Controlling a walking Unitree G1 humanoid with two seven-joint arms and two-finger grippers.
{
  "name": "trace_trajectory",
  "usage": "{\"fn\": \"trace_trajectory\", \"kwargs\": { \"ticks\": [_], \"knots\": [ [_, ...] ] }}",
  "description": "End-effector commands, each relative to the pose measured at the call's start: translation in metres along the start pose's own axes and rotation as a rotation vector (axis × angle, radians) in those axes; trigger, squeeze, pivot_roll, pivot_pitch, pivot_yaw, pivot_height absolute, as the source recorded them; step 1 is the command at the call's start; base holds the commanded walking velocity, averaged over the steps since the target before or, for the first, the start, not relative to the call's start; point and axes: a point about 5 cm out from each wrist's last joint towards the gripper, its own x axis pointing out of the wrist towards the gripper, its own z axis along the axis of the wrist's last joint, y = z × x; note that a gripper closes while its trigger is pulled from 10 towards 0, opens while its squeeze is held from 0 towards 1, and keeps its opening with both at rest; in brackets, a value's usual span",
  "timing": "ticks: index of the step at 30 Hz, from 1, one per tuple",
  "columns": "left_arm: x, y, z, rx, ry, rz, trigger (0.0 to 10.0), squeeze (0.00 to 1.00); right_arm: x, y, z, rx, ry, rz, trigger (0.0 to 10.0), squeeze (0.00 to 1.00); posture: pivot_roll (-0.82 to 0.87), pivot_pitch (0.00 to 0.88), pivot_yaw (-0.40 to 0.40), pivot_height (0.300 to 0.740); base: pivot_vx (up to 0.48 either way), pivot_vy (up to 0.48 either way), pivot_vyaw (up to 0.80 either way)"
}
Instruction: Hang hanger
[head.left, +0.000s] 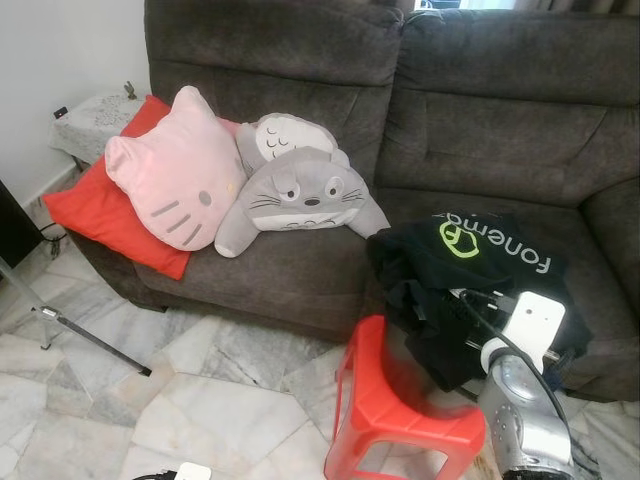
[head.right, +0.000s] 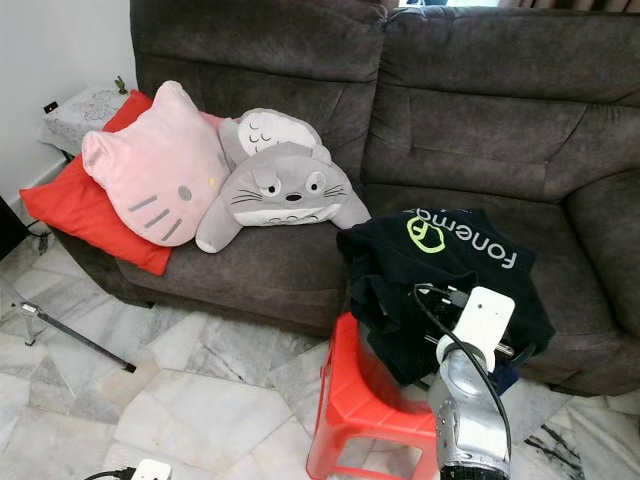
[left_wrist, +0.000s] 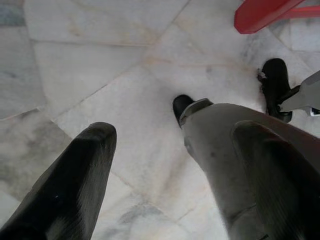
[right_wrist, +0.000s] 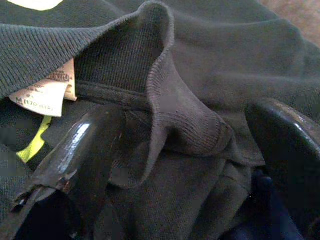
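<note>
Hanger cannot be told apart from the heap of cloth. What shows is a black shirt (head.left: 470, 280) with a green logo (head.left: 458, 240) and white lettering. It lies crumpled on the right seat of the dark grey sofa (head.left: 300, 270), at the near edge, with part of it spilling over the front.

The right gripper (right_wrist: 190, 135) is at this heap. Its two black fingers (right_wrist: 85, 145) are spread, one on either side of a raised fold of the ribbed collar. A white size label (right_wrist: 45, 90) sits inside the neck just beside one finger. The fingers touch the cloth but do not pinch it.

Just near of the shirt, on the marble floor (head.left: 200, 390), stands a red plastic stool (head.left: 400, 420). On the left seat lie a grey Totoro plush (head.left: 300, 190), a pink cat-face cushion (head.left: 175, 180) and, leaning at the far left, a red cushion (head.left: 90, 210).

The left gripper (left_wrist: 180, 150) hangs low over the floor with its fingers apart, holding nothing, beside the robot's own leg (left_wrist: 215, 150).
</note>
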Motion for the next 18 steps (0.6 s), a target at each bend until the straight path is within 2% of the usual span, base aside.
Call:
{"fn": "trace_trajectory", "kwargs": {
  "ticks": [1, 10, 14, 18],
  "knots": [
    [-0.0010, 0.0022, -0.0038, -0.004, 0.015, 0.000, 10.0, 0.00, 0.0036, 0.0004, 0.0060, -0.001, -0.021, -0.002, 10.0, 0.00, -0.18, 0.000, 0.002, 0.740, 0.000, 0.000, 0.00],
    [0.0001, 0.0005, -0.0004, 0.000, 0.009, -0.001, 10.0, 0.00, 0.0103, 0.0008, 0.0089, 0.001, -0.020, -0.018, 10.0, 0.00, -0.18, 0.000, 0.002, 0.740, 0.000, 0.000, 0.00],
    [0.0011, -0.0034, 0.0011, 0.004, 0.009, -0.005, 10.0, 0.00, 0.0115, 0.0023, 0.0019, 0.053, 0.034, -0.021, 10.0, 0.00, -0.18, 0.000, 0.004, 0.740, 0.000, 0.000, 0.00],
    [0.0015, -0.0049, 0.0019, 0.004, 0.007, -0.006, 10.0, 0.00, 0.0119, 0.0025, 0.0009, 0.063, 0.039, -0.027, 10.0, 0.00, -0.18, 0.000, 0.004, 0.740, 0.000, 0.000, 0.00]
  ]
}}
